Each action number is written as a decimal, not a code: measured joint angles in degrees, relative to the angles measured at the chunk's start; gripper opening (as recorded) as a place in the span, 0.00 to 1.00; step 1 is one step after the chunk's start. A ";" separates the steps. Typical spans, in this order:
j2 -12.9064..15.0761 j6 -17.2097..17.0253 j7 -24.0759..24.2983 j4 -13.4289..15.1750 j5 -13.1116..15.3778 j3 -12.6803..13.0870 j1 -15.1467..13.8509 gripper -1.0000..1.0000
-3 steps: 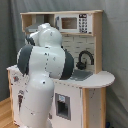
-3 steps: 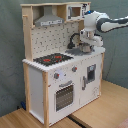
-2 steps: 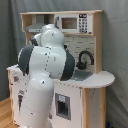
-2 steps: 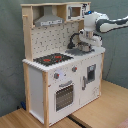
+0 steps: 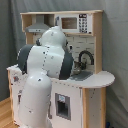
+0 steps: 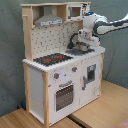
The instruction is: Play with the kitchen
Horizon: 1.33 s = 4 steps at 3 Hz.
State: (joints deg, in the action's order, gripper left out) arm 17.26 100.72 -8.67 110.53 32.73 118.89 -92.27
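The kitchen [image 6: 60, 85] is a white and light-wood toy unit that shows in both exterior views. In the second exterior view its black hob [image 6: 52, 59] with red rings lies at the left of the counter. The grey sink [image 6: 80, 50] and black tap [image 6: 75, 38] are at the right. My gripper [image 6: 83, 44] hangs low over the sink, beside the tap. In the first exterior view my white arm [image 5: 45, 65] covers much of the kitchen [image 5: 92, 85], and the tap [image 5: 86, 56] and sink [image 5: 82, 75] show past it.
An oven door [image 6: 64, 95] and two knobs [image 6: 56, 76] face front under the hob. The dotted backboard [image 6: 52, 37], hood [image 6: 48, 20] and a microwave panel [image 5: 75, 23] rise above the counter. A wooden floor [image 6: 100, 112] surrounds the unit, and a grey curtain hangs behind.
The arm has shifted only slightly, and the gripper stays over the sink by the tap.
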 joint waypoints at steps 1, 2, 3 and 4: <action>-2.50 4.12 -3.35 -0.03 -0.59 -2.21 0.02 0.00; -5.57 7.55 -6.57 -0.03 -2.66 -3.99 0.02 0.00; -8.71 10.02 -9.17 -0.03 -5.91 -5.21 0.02 0.00; -12.03 11.26 -11.15 -0.20 -10.06 -5.98 0.01 0.00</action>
State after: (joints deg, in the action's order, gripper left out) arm 5.23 111.97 -19.82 110.33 22.67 112.92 -92.26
